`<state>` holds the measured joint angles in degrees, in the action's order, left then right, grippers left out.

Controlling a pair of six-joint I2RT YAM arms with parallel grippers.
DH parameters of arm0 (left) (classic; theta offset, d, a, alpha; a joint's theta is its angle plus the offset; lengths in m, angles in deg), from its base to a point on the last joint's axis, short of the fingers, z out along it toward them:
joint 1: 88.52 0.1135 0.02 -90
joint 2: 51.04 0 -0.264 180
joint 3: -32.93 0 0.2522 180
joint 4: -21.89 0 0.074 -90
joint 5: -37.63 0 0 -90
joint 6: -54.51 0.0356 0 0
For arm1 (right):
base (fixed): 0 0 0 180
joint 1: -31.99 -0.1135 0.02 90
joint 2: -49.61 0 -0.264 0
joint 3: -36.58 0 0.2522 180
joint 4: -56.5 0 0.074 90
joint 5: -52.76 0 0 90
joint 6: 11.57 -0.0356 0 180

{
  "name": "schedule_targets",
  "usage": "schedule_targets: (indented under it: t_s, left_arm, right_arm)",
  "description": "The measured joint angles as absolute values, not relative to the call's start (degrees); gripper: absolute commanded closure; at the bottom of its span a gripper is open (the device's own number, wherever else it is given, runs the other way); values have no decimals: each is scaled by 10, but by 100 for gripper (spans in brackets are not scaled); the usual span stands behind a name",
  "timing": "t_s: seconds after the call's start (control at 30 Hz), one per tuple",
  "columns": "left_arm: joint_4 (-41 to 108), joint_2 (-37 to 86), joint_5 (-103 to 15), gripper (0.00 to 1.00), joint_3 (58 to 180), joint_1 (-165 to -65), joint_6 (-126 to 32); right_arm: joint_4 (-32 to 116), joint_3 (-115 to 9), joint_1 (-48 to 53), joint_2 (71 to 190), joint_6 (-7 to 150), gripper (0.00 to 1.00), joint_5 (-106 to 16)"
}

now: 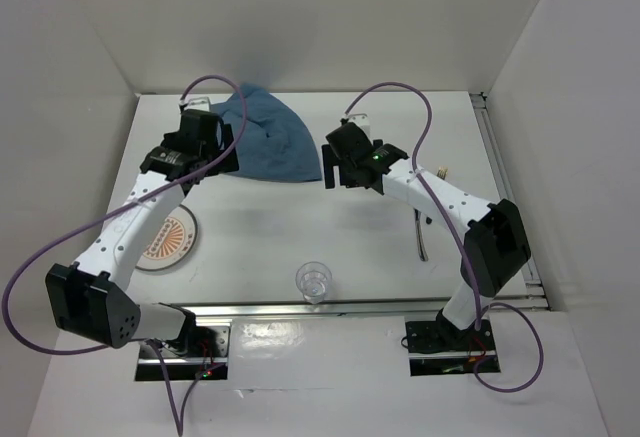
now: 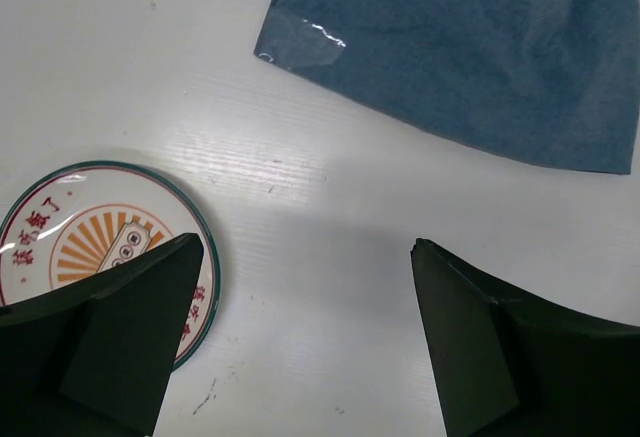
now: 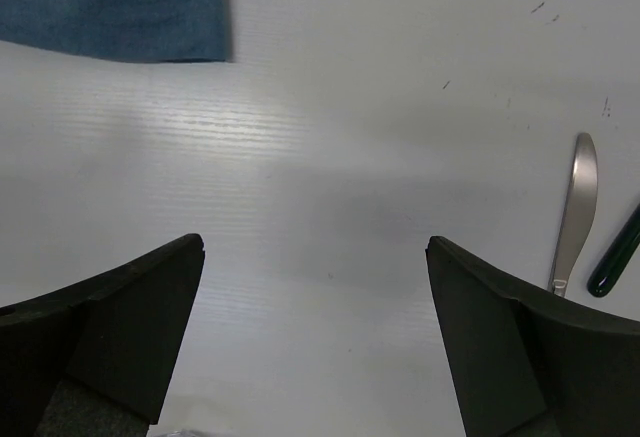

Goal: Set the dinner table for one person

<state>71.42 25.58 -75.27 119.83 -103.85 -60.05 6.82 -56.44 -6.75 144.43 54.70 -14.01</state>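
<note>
The dinner table [image 1: 290, 219] is a white top. A blue cloth placemat [image 1: 268, 137] lies rumpled at the back centre, also seen in the left wrist view [image 2: 470, 47] and the right wrist view [image 3: 110, 2]. A round plate [image 1: 168, 239] with an orange sun pattern sits at the left, partly behind a finger in the left wrist view [image 2: 90, 237]. A clear glass [image 1: 314, 280] stands near the front edge. My left gripper [image 1: 230, 147] [image 2: 308, 245] hangs open at the cloth's left edge. My right gripper [image 1: 335, 169] [image 3: 314, 244] is open just right of the cloth, over bare table.
Cutlery [image 1: 424, 229] lies at the right under my right arm: a metal handle [image 3: 578, 207] and a dark green handle [image 3: 618, 252]. A small pale item [image 1: 440, 172] sits beyond the forearm. White walls enclose the table at the back and both sides.
</note>
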Motion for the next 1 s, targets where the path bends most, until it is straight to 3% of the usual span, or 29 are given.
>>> schedule_targets:
  t_s: [0.27, 0.47, 0.57, 0.73, 1.0]
  left_arm:
    - [745, 261, -776, 0, 1219, -1041, -614]
    - [762, 314, -740, 12, 1256, -1028, -632]
    - [781, 397, -690, 15, 1326, -986, -651]
    - [804, 508, -600, 39, 1424, -888, -689]
    - [804, 647, -460, 45, 1526, -753, -747]
  right_arm:
    - [62, -566, -73, 1445, 538, 0, -132]
    - [63, -565, -90, 1445, 538, 0, -145]
    - [76, -548, -97, 1439, 538, 7, -152]
    - [75, -518, -105, 1419, 513, 8, -165]
    - [77, -517, -107, 1360, 514, 8, -206]
